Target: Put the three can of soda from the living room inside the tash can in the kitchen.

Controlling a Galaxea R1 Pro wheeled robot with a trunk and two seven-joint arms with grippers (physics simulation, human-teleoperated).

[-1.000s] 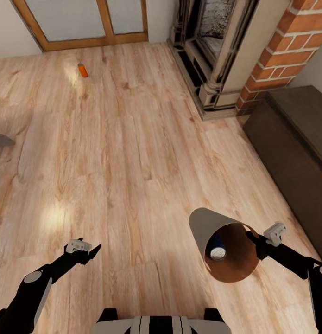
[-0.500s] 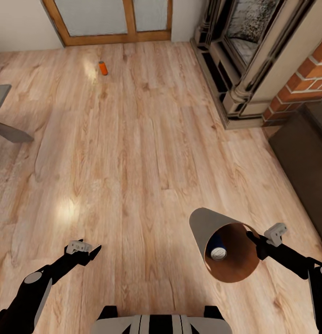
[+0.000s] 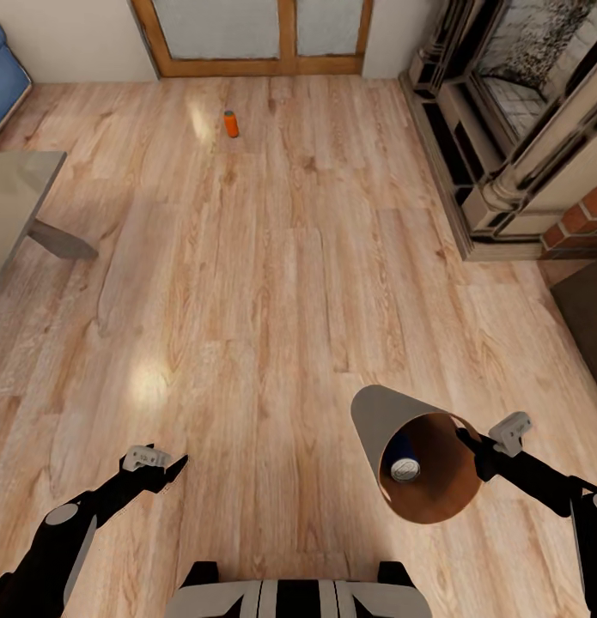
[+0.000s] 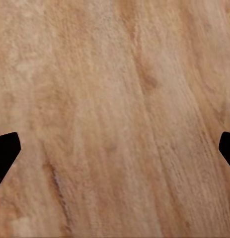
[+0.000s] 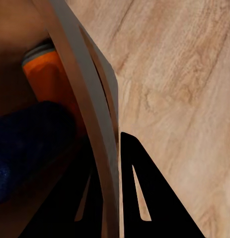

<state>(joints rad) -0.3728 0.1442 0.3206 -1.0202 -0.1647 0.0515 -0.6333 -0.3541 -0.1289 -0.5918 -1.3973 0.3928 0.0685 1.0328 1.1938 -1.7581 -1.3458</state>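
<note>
One orange can of soda [image 3: 232, 124] stands on the wood floor far ahead, near the glass doors. My right gripper [image 3: 472, 445] is shut on the rim of the tash can [image 3: 392, 429], which is held tilted above the floor at the lower right with its tan inside facing the head camera. A blue can [image 3: 404, 463] with a grey top lies inside it. In the right wrist view the rim of the tash can [image 5: 80, 89] passes between my fingers, and an orange can [image 5: 45, 79] and the blue can [image 5: 25, 148] lie inside. My left gripper [image 3: 165, 463] hangs open over bare floor, its fingertips [image 4: 5, 148] wide apart.
Wood-framed glass doors [image 3: 255, 34] close off the far wall. A fireplace [image 3: 521, 129] with red brick stands at the right, with a dark cabinet [image 3: 590, 335] nearer. At the left are a blue sofa [image 3: 2, 77] and a low table [image 3: 19, 202]. Open plank floor lies between.
The whole head view has shifted right as the camera turned left, bringing the sofa and table into view. Both arms and the held tash can keep their place in the picture.
</note>
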